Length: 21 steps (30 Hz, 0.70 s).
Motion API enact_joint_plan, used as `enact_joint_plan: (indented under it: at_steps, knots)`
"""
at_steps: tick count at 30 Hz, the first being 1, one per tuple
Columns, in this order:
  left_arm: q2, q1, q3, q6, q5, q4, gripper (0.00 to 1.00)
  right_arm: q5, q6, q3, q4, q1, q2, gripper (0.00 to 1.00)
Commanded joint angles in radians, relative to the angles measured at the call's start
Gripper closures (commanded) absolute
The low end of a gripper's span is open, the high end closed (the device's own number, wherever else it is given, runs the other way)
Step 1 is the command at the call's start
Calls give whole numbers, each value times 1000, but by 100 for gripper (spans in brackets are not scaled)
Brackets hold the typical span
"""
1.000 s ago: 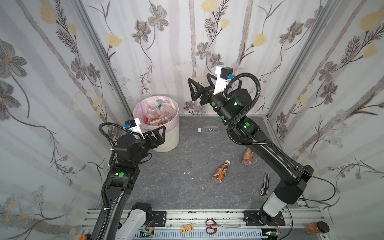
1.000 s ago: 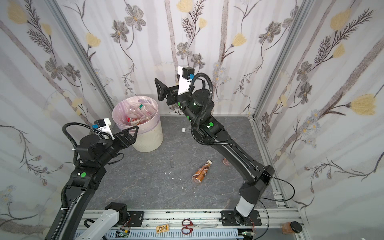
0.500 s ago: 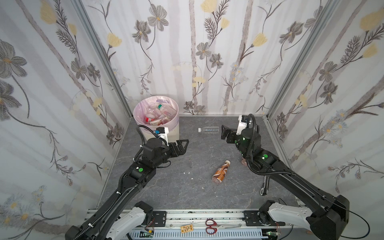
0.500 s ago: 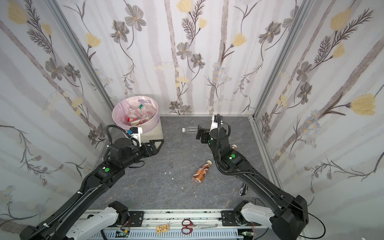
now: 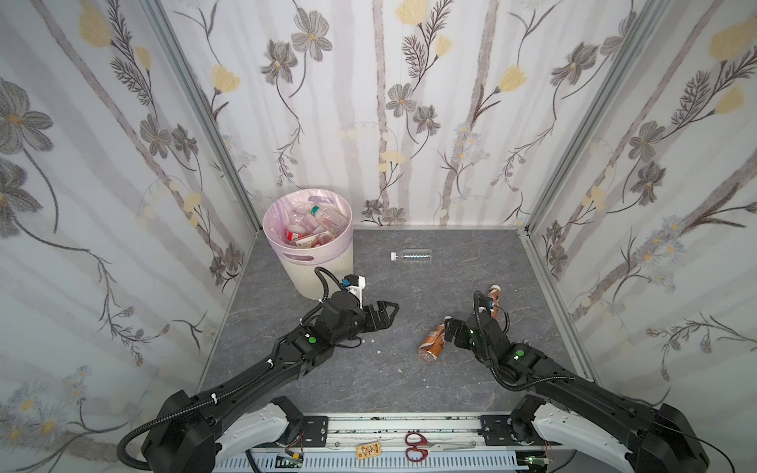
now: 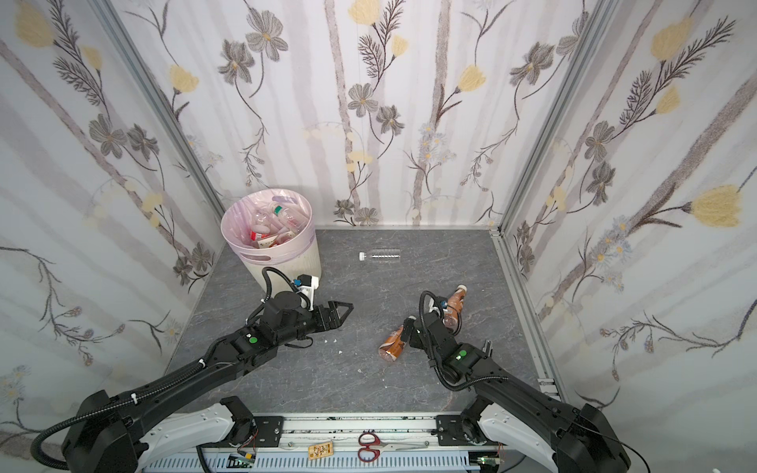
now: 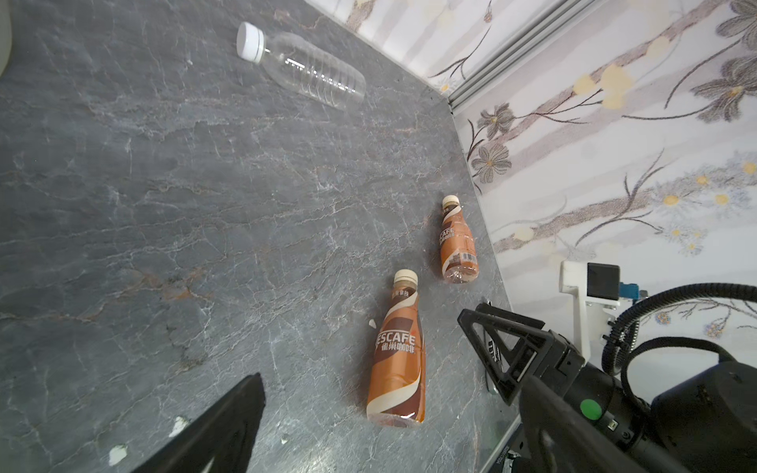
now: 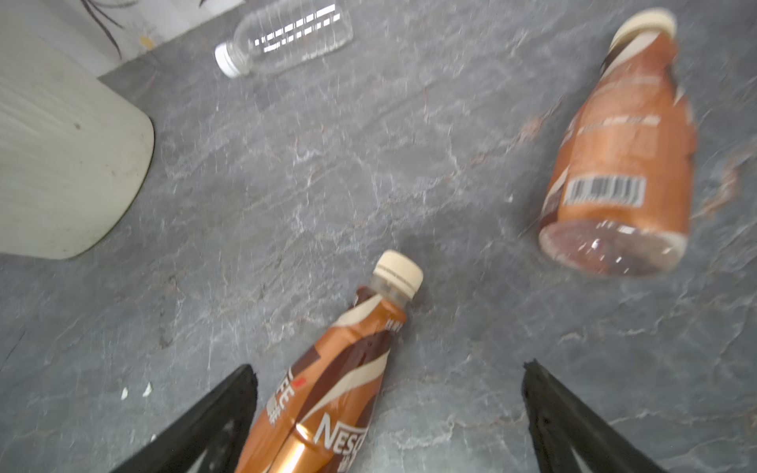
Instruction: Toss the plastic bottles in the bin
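Observation:
The bin [image 5: 311, 262] stands at the back left, lined with a pink bag and holding several plastic bottles [image 5: 317, 227]. A clear bottle [image 5: 411, 255] [image 7: 303, 67] lies on the grey floor near the back wall. A brown Nescafe bottle [image 5: 433, 340] [image 8: 327, 389] lies right of centre. My right gripper [image 5: 449, 329] [image 8: 389, 393] is open low over it, and the bottle lies between its fingers, close to one of them. A second brown bottle [image 6: 456, 301] [image 8: 622, 155] lies behind that wrist. My left gripper [image 5: 383, 315] [image 7: 393, 379] is open and empty, right of the bin.
Floral walls with aluminium corner posts [image 5: 532, 229] close in the back and both sides. Scissors [image 5: 418, 440] and a small tag [image 5: 368, 449] lie on the front rail. White crumbs [image 5: 379, 351] dot the floor between the arms.
The right arm came down from high beside the bin to low over the brown bottle. The left arm swung away from the bin toward the middle of the floor. Both grippers stayed open.

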Motion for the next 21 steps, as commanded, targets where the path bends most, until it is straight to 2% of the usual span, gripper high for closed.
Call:
enact_joint_plan:
  at_steps: [1,6,10,21]
  knots:
    - [-9,-2,-48,-53,15,93,0,-75,139,-41,141,45,29,0]
    - [13,-2,-101,-88,63,142,0,-87,216,-50,199,134,89,0]
    - [40,-2,-114,-85,77,142,0,-105,267,-72,269,167,129,0]
    - [84,47,-113,-115,87,127,0,-107,215,22,314,167,275,0]
